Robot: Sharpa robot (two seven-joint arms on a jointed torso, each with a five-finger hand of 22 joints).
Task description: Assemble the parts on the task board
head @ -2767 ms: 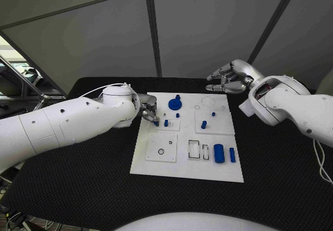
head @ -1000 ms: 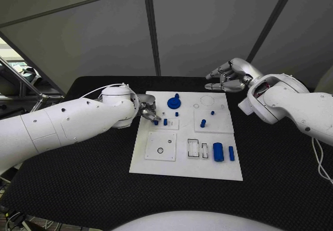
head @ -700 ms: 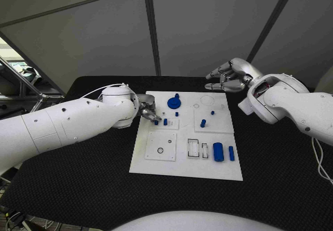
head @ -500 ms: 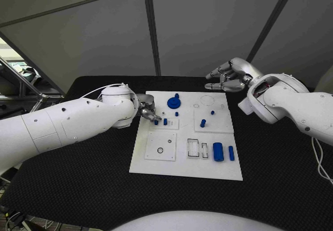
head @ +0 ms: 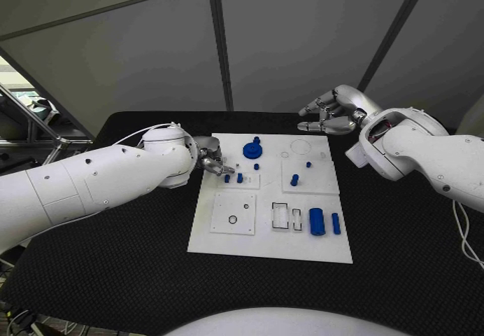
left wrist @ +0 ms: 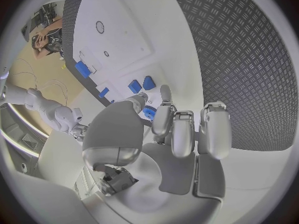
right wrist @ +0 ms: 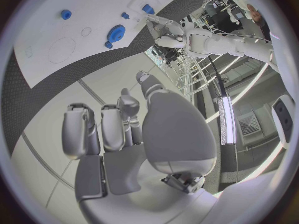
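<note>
The white task board (head: 267, 241) lies mid-table. My left hand (head: 212, 161) hovers at the board's upper left edge, fingertips just above two small blue pegs (head: 226, 178) standing in an oblong plate. In the left wrist view these pegs (left wrist: 141, 84) stand beyond my fingers (left wrist: 173, 124). A blue bit (left wrist: 148, 113) shows between thumb and finger, and I cannot tell whether it is held. A blue gear (head: 252, 148) sits to the hand's right. My right hand (head: 328, 114) hangs past the board's far edge, fingers curled, holding nothing.
A blue peg (head: 294, 180) and a smaller one (head: 308, 165) stand on the right plate. Two blue cylinders (head: 317, 222) lie beside two white slots (head: 281, 215). The lower left plate (head: 220, 224) has a round hole. Black table mat (head: 121, 266) surrounds the board.
My left hand's fingertips have drawn slightly up and away from the left peg they touched 2.8 s ago. The right hand has stayed put.
</note>
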